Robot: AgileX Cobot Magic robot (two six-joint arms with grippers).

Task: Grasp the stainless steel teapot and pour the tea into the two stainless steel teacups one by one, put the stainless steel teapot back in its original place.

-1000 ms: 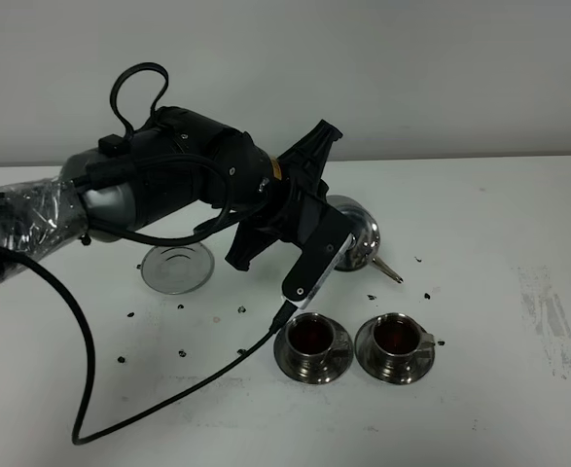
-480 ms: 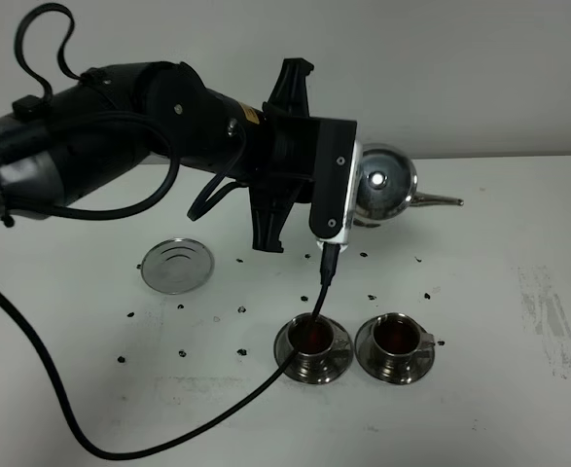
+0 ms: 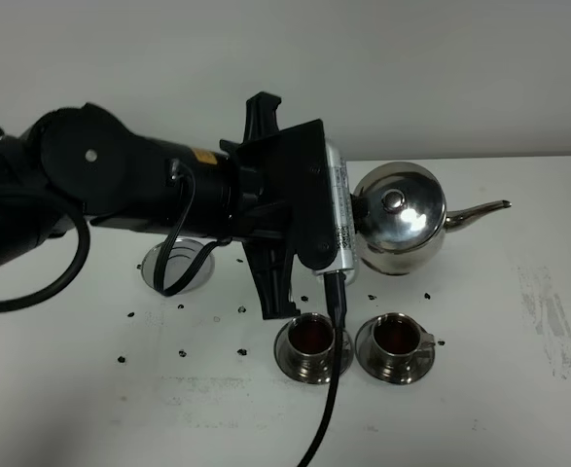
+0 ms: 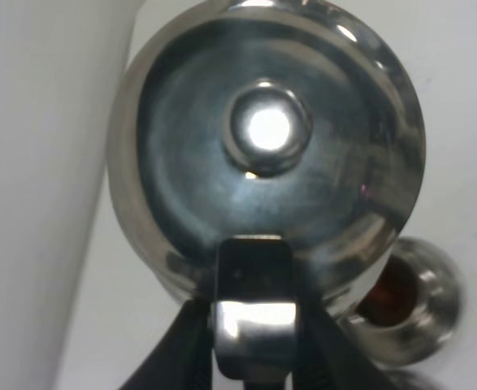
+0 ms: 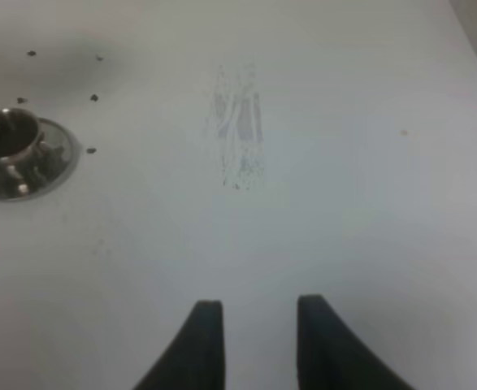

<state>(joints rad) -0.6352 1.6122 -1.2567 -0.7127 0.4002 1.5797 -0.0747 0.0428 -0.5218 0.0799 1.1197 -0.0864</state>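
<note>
The stainless steel teapot (image 3: 402,222) hangs roughly upright in the air, behind and above the two stainless steel teacups, its spout (image 3: 480,210) pointing right. My left gripper (image 4: 254,313) is shut on its loop handle (image 4: 254,329), just below the knobbed lid (image 4: 268,128). In the exterior view the black left arm (image 3: 168,190) hides that grip. The left teacup (image 3: 311,339) and the right teacup (image 3: 395,337) stand on their saucers with dark tea (image 3: 395,336) in them. The round steel dish (image 3: 173,268) lies bare at the left. My right gripper (image 5: 254,305) hovers over bare table, holding nothing.
Several small dark specks (image 3: 182,350) dot the white table (image 3: 518,389) around the cups and dish. A black cable (image 3: 329,389) hangs from the left wrist past the left cup. A scuffed grey patch (image 5: 238,130) marks the table at the right. One teacup (image 5: 10,146) shows in the right wrist view.
The left arm has swung up out of its pouring tilt. The teapot went from low with its spout down near the right cup to raised, level and farther right.
</note>
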